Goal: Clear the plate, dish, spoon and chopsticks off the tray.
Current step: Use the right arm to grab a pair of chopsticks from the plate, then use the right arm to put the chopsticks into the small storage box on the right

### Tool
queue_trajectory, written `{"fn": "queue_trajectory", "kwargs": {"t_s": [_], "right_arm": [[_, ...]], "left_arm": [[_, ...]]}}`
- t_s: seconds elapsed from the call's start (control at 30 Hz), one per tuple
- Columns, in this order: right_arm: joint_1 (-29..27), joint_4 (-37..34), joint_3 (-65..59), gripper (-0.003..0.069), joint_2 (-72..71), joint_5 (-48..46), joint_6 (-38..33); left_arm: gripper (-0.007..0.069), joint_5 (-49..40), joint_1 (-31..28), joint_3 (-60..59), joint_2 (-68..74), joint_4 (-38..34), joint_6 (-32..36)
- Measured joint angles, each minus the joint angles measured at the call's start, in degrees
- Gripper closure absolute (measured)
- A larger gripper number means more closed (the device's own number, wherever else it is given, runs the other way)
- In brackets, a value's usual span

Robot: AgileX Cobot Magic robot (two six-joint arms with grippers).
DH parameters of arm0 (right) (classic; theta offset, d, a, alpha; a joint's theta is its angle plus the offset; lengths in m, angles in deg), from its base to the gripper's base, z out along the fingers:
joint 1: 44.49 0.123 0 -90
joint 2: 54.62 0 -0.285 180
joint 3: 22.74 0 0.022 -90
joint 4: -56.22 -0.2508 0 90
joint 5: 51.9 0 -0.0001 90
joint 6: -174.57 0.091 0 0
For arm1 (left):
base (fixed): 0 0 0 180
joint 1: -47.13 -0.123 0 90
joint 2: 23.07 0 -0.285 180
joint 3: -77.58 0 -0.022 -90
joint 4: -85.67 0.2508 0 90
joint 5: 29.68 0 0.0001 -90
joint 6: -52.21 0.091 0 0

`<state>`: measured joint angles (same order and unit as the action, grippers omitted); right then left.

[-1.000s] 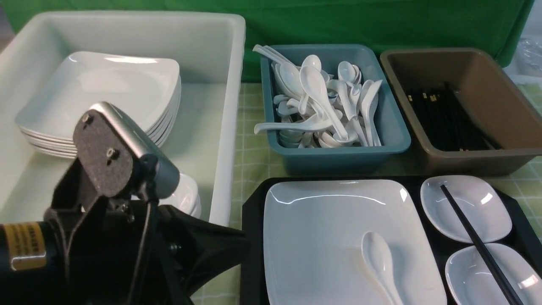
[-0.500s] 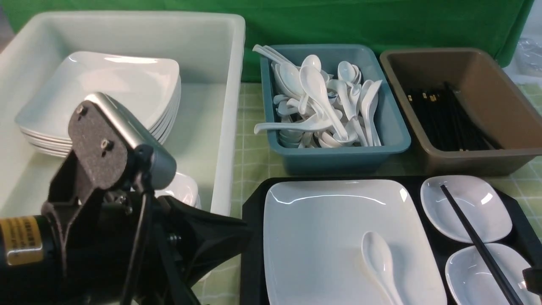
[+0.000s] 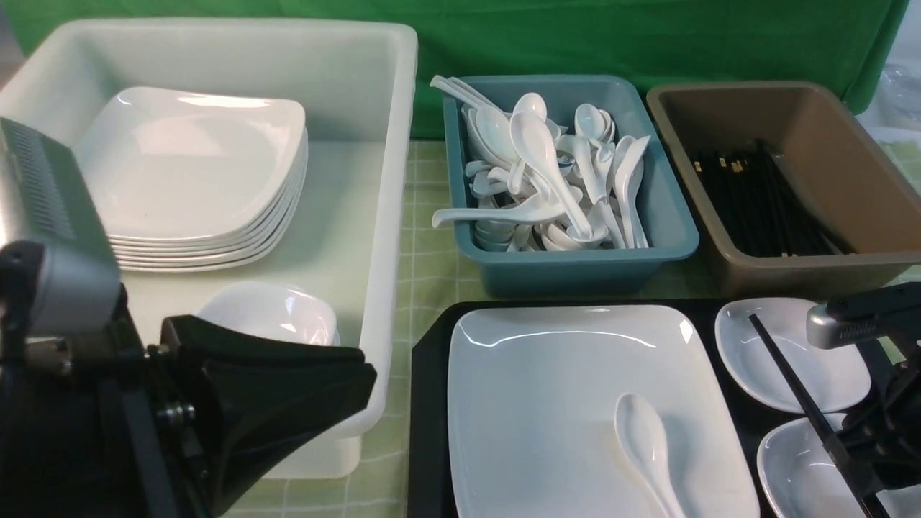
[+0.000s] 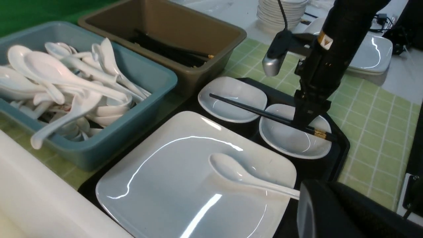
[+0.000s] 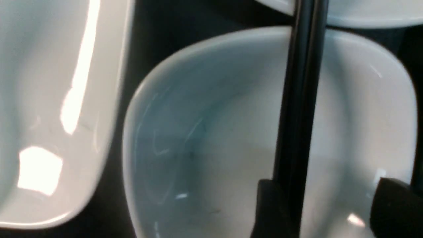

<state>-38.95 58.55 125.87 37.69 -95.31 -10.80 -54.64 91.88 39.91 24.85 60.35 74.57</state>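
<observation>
The black tray (image 3: 426, 403) holds the large white plate (image 3: 547, 403) with the white spoon (image 3: 644, 446) lying on it. Two small white dishes, a far one (image 3: 734, 352) and a near one (image 3: 799, 475), sit on the tray's right part, and the black chopsticks (image 3: 784, 374) lie across both. My right gripper (image 3: 856, 446) is open and low over the near dish (image 5: 214, 148); its fingers straddle the chopsticks (image 5: 300, 99), which run close beside one finger. My left gripper (image 3: 363, 374) hangs at the white tub's near right corner, left of the tray; its jaws are shut and empty.
The white tub (image 3: 388, 180) at the left holds a stack of large plates (image 3: 187, 165) and small dishes (image 3: 270, 313). A teal bin (image 3: 669, 230) full of white spoons and a brown tub (image 3: 827, 144) with black chopsticks stand behind the tray.
My right arm has come in from the right and dropped over the near dish and the chopsticks. My left arm has pulled back to the left and uncovered the plates in the tub.
</observation>
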Motion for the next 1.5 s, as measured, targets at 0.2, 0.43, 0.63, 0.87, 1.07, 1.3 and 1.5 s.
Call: {"fn": "queue_trajectory", "kwargs": {"t_s": [0.2, 0.43, 0.63, 0.87, 1.07, 1.3, 1.5], "right_arm": [[-0.18, -2.33, 0.16, 0.0227, 3.28, 2.12, -1.73], [-0.25, -2.69, 0.16, 0.0395, 6.45, 1.80, -4.37], [-0.25, -2.69, 0.16, 0.0516, 5.73, -0.04, -7.25], [4.40, -4.86, 1.06, 0.0516, -5.77, -3.76, -11.30], [3.08, -13.39, 9.02, 0.0516, -8.15, 9.79, -10.39], [-3.94, -20.93, 27.10, 0.0516, 8.52, 26.24, -7.67], [-5.92, -21.32, 39.69, 0.0466, 24.73, 24.49, -6.62]], "left_arm": [[0.0603, -0.75, 0.00, 0.00, -0.48, 1.09, 0.07], [0.0603, -2.02, 0.00, 0.00, -0.48, 1.33, 0.07], [0.0603, -1.91, 0.00, 0.00, -0.48, 1.33, 0.19], [0.0603, 4.38, 0.00, 0.00, -0.48, 1.46, 1.54], [0.0603, 14.40, 0.00, 0.00, -0.48, 1.50, 2.08], [0.0603, 17.22, 0.00, 0.00, -0.48, 1.50, 2.08], [0.0603, 16.12, 0.00, 0.00, -0.48, 1.50, 2.08]]}}
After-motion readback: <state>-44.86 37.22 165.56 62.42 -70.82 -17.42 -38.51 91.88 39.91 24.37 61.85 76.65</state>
